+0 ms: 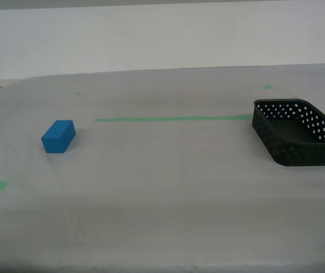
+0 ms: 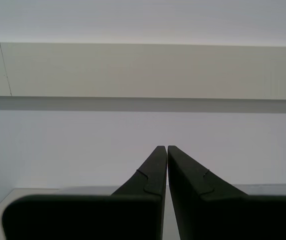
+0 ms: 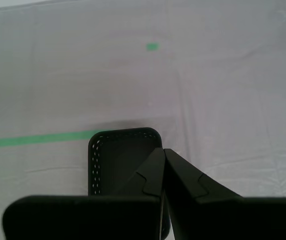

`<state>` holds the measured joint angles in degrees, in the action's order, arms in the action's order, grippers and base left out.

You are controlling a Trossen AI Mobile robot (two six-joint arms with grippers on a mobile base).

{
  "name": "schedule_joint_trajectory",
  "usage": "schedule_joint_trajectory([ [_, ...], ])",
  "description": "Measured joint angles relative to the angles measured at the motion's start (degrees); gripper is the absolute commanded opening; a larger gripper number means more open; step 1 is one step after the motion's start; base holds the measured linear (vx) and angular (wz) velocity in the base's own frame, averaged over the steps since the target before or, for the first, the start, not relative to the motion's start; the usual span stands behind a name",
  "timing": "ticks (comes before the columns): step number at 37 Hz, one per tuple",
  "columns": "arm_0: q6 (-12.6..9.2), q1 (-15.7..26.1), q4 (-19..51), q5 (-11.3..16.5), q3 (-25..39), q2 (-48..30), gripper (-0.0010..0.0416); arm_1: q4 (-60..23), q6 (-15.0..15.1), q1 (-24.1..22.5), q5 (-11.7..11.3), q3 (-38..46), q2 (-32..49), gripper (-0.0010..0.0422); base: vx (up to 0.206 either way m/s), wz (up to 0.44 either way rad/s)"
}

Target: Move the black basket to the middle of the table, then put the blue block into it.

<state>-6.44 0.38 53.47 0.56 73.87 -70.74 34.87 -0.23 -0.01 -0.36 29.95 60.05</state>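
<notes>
The black basket stands on the table at the exterior view's right, by the end of the green tape line. The blue block lies on the cloth at the exterior view's left, far from the basket. No arm shows in the exterior view. My first gripper is shut and empty, above the basket, its tips over the basket's rim. My second gripper is shut and empty, pointing at a pale wall with no task object in its view.
Small green tape bits lie on the cloth at the front left, back left and back right. One also shows in the first wrist view. The table's far edge meets a white wall.
</notes>
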Motion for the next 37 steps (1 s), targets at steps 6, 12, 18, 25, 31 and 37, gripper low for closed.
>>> schedule_joint_trajectory([
  [6,0.02,0.09,0.04,0.11,0.83,-2.58,0.0000,0.00,0.00,0.00,0.00,0.00,0.00,0.0000,0.000,0.000],
  [12,0.68,0.24,0.15,5.18,0.33,-3.06,0.0000,-0.02,0.00,0.00,0.00,0.00,0.00,0.0000,0.000,0.000],
  [18,1.90,0.76,3.78,6.99,0.17,-3.04,0.0000,-0.02,0.00,0.00,0.00,0.00,0.00,0.0000,0.000,0.000],
  [25,1.81,0.92,4.94,6.99,0.15,-3.06,0.0000,0.00,0.00,-0.02,0.00,0.00,0.00,0.0000,0.000,0.000],
  [31,0.79,1.11,7.43,6.97,0.28,-3.76,-0.0001,0.00,0.00,0.00,-0.02,0.00,0.00,0.0000,0.000,0.000],
  [37,0.13,1.62,9.31,6.80,0.28,-4.83,-0.0001,-0.02,0.00,0.00,-0.02,0.00,0.00,0.0000,0.000,0.000],
])
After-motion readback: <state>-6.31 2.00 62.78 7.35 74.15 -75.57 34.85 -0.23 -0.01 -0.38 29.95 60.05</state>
